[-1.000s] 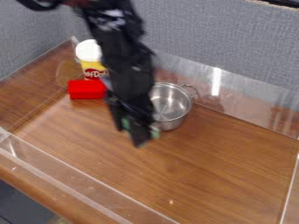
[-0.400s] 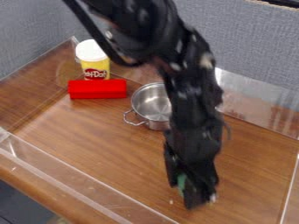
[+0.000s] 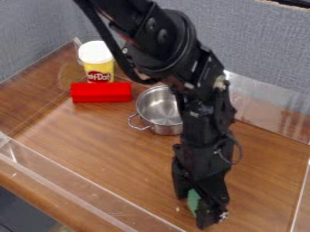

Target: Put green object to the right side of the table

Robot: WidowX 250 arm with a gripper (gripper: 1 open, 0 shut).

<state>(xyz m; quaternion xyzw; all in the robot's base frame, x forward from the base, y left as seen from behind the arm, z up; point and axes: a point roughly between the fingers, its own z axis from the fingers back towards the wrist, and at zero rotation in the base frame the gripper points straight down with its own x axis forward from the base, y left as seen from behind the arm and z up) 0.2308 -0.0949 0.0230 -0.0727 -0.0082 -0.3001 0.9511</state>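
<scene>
The green object [image 3: 194,197] is a small green cube that shows as a patch between the black fingers of my gripper [image 3: 201,207]. The gripper points straight down at the front right of the table [image 3: 85,154], low over the brown wood surface. Its fingers sit tight against the cube's sides with no gap showing, so it looks shut on the cube. The fingers and the arm above hide most of the cube. I cannot tell whether the cube rests on the wood.
A steel pot [image 3: 160,109] stands behind the arm near the middle. A red block [image 3: 100,91] and a yellow tub [image 3: 96,62] sit at the back left. Low clear walls [image 3: 72,195] edge the table, and the front one is close to the gripper.
The arm has swung from beside the pot to the front right and come down low over the wood, carrying the green cube with it.
</scene>
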